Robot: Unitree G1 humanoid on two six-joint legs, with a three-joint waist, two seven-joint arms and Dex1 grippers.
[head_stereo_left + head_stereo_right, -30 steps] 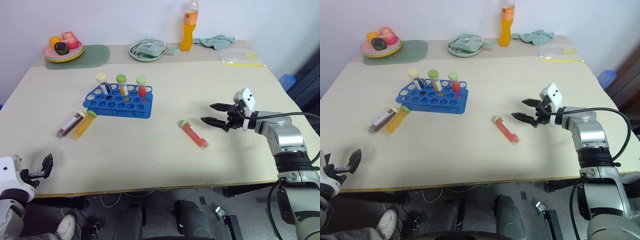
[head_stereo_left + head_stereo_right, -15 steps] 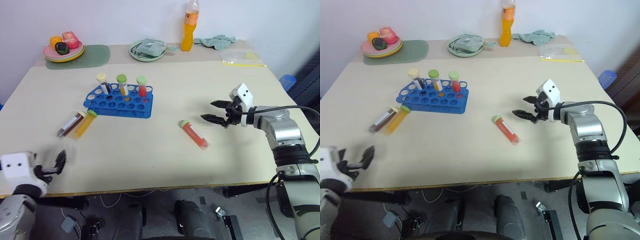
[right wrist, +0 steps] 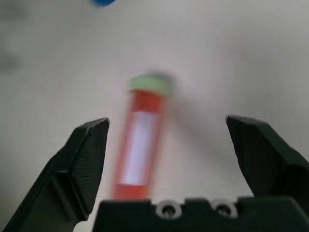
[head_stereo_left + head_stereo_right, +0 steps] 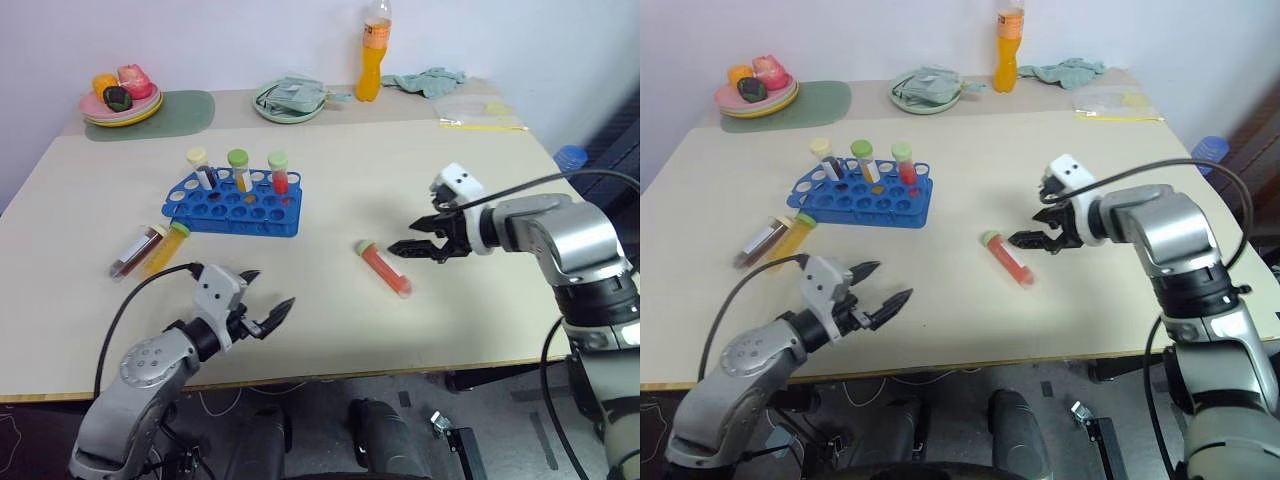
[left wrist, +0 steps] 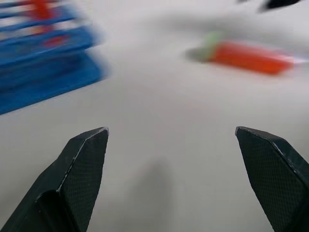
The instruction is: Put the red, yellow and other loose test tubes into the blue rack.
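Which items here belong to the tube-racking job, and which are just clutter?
Job:
- red tube lying loose
- yellow tube and dark tube lying side by side
- blue rack, three tubes already standing in it

Clutter:
- orange bottle
- plate of fruit
- green mat
- cloth

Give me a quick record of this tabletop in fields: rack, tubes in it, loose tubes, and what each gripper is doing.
rack: blue rack on the table, left of centre
tubes in rack: three upright in the back row
loose red tube: red tube lying flat, green cap
loose pair: brown tube and yellow tube side by side, left of the rack
right gripper: open, above the red tube, holding nothing
left gripper: open, near the table's front edge, empty
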